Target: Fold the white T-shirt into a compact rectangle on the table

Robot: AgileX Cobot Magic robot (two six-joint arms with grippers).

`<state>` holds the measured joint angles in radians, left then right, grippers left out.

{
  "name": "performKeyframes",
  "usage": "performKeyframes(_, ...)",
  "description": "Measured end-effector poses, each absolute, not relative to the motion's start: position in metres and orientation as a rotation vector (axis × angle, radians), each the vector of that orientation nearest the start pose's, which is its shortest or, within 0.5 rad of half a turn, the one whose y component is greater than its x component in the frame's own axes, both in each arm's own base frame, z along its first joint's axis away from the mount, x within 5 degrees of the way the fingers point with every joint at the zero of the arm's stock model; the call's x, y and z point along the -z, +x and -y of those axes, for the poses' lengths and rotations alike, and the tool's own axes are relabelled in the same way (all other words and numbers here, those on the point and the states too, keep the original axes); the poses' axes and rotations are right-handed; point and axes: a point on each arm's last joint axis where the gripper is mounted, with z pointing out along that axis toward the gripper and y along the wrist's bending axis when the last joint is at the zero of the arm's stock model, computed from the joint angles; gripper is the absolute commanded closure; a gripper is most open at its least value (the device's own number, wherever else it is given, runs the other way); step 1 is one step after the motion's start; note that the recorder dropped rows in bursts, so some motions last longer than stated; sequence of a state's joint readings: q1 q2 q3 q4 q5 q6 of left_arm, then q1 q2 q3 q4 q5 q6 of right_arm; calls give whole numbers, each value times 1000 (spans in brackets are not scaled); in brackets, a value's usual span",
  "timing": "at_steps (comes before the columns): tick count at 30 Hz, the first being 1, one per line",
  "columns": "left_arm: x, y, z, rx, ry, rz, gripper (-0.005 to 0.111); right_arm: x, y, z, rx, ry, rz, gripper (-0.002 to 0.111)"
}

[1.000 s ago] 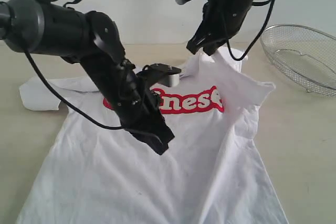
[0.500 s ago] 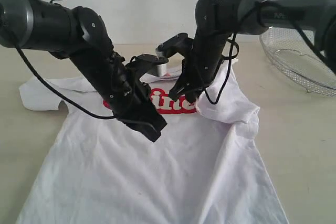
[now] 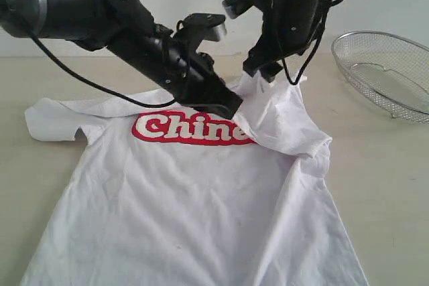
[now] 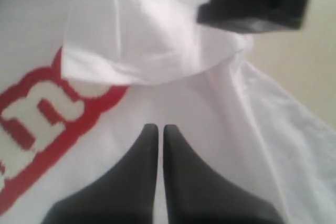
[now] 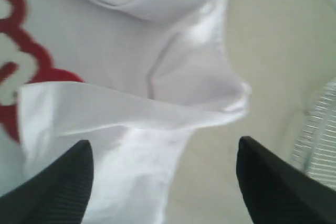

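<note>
- Exterior view: the shirt [image 3: 201,199] lies face up on the worktop [image 3: 389,185], well apart from the basket [image 3: 382,75]
- The folded sleeve [image 3: 281,122] on the right arm's side is turned in over the chest and hides the end of the lettering [image 3: 181,128]; the flat sleeve [image 3: 50,120] on the other side is spread out
- The right end effector [image 3: 261,70] hangs above the fold near the collar, fingers wide apart with nothing between them
- The left end effector [image 3: 231,107] has its fingers pressed together, gripping nothing, its tip at the fold's inner edge
- The sleeve fold looks laid but lumpy, with a ridge of cloth down that side
- To finish it well, I'd raise the right one straight up so its fingers don't snag the flap
- The left tip could pin or stroke the crease flat
- Bring the flat sleeve in by the same amount, so both side edges run parallel
</note>
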<state>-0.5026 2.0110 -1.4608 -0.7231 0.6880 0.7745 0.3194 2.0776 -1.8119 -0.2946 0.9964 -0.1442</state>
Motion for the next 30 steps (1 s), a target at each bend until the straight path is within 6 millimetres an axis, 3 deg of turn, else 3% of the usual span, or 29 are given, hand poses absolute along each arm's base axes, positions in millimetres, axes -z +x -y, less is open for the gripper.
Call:
performKeyframes(3, -196, 366, 260, 751, 1032, -2332, 102, -251, 446, -107, 469, -703, -2581, 70)
performKeyframes(8, -169, 376, 295, 797, 1049, -2314, 102, -246, 458, -71, 458, -560, -2593, 108)
performKeyframes(11, -157, 388, 308, 801, 1032, -2301, 102, -235, 467, -53, 370, -494, -2608, 108)
performKeyframes(15, -144, 403, 318, 816, 981, -2307, 102, -219, 473, -42, 193, -488, -2637, 108)
performKeyframes(23, -107, 415, 327, 845, 936, -2395, 102, -183, 483, -46, 55, -453, -2667, 108)
performKeyframes(30, -94, 415, 325, 812, 931, -2469, 102, -160, 490, -47, 31, -423, -2666, 108)
